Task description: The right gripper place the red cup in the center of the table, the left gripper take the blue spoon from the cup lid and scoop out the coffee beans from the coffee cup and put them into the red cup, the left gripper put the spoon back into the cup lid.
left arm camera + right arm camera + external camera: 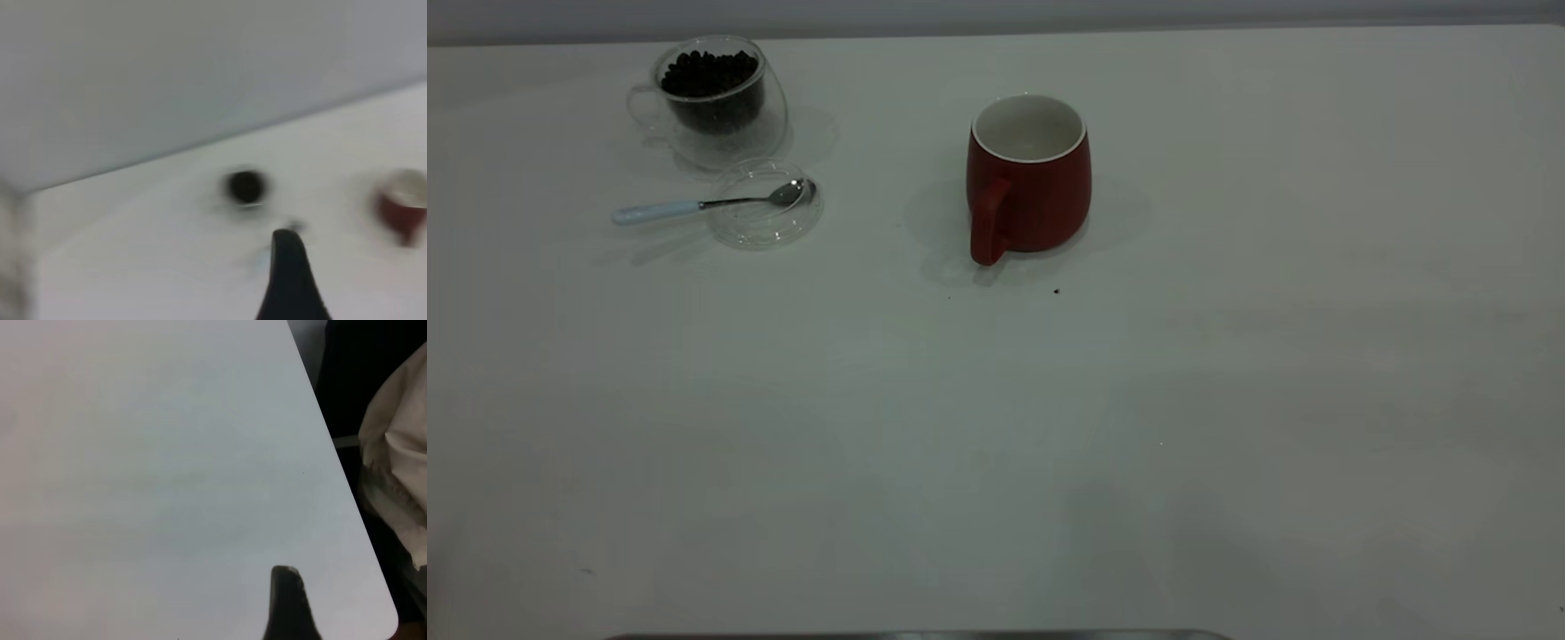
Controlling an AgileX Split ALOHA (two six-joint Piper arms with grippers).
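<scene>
Mid-worktop (1227, 400): red cup (1028, 178) stood upright, ready for beans; blue spoon (694, 206) rested across cup lid (765, 222). Pincer states: cannot tell.

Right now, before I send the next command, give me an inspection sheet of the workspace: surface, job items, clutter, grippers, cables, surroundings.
Surface: white table, flat, a few tiny dark specks near the red cup.
Red cup: upright near the table's middle, inside looks empty, handle toward the camera.
Coffee cup: upright at far left, coffee beans inside.
Cup lid: flat on the table just in front of the coffee cup.
Blue spoon: bowl resting in the lid, handle sticking out to the left.
Clutter: nothing seen.
Left gripper: only one fingertip shows, aimed toward the coffee cup.
Right gripper: over bare table near a corner.
Cables: nothing seen.
Surroundings: pale cloth beyond the table edge.
</scene>
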